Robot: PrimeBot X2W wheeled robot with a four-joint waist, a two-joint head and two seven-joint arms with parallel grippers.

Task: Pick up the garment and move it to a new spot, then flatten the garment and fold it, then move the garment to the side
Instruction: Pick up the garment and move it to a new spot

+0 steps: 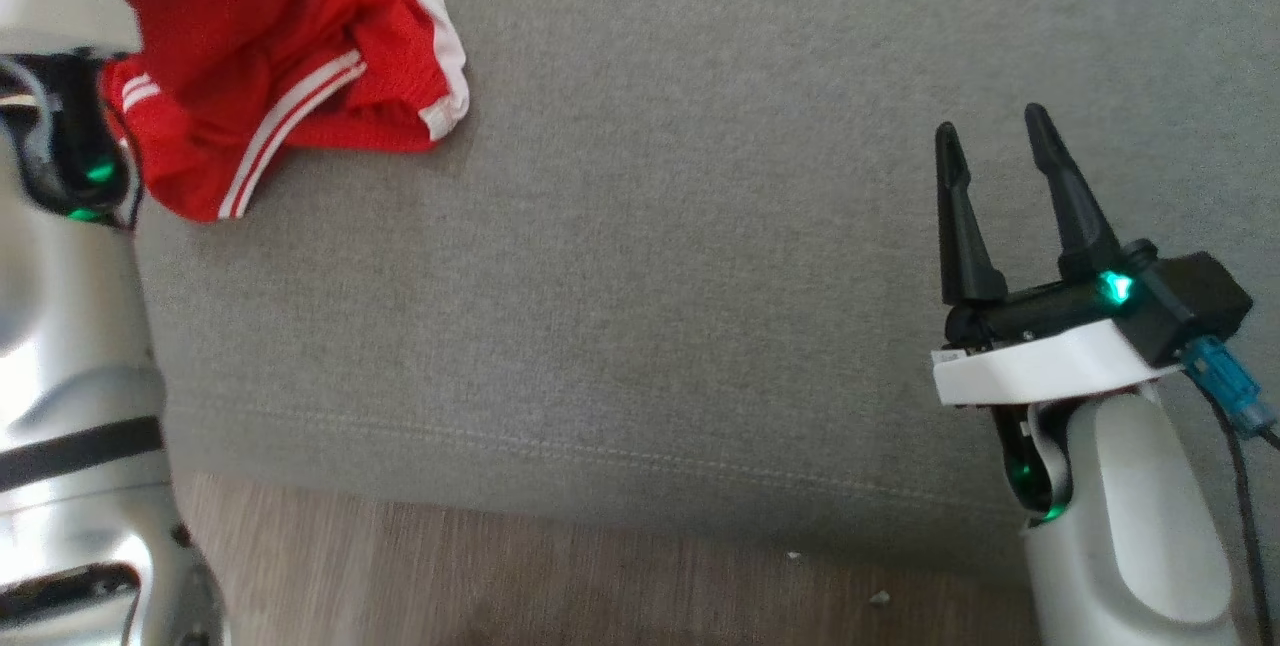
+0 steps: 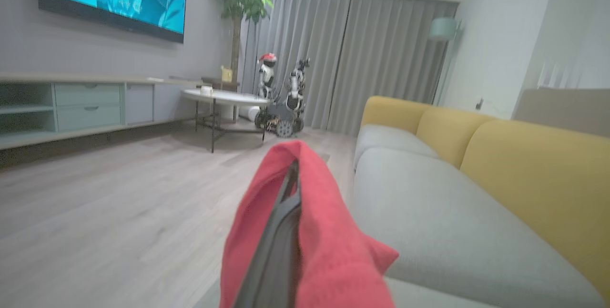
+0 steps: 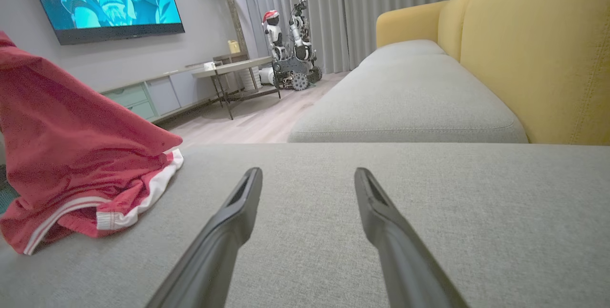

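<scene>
The garment (image 1: 270,56) is a pair of red shorts with white stripes, bunched at the far left of the grey sofa seat (image 1: 700,276). Part of it is lifted into a peak while its lower edge rests on the cushion, as the right wrist view shows, garment (image 3: 71,150). My left gripper (image 2: 290,174) is shut on the garment, red cloth (image 2: 329,231) wrapped around its dark fingers. My right gripper (image 1: 995,141) stands open over the right side of the seat, well apart from the shorts, with nothing between its fingers (image 3: 238,203).
The seat's front edge (image 1: 600,486) drops to a wooden floor (image 1: 500,576). Yellow backrests (image 3: 538,50) line the sofa's far side. Across the room stand a round table (image 2: 224,98), a TV cabinet (image 2: 71,103) and another robot (image 2: 286,98).
</scene>
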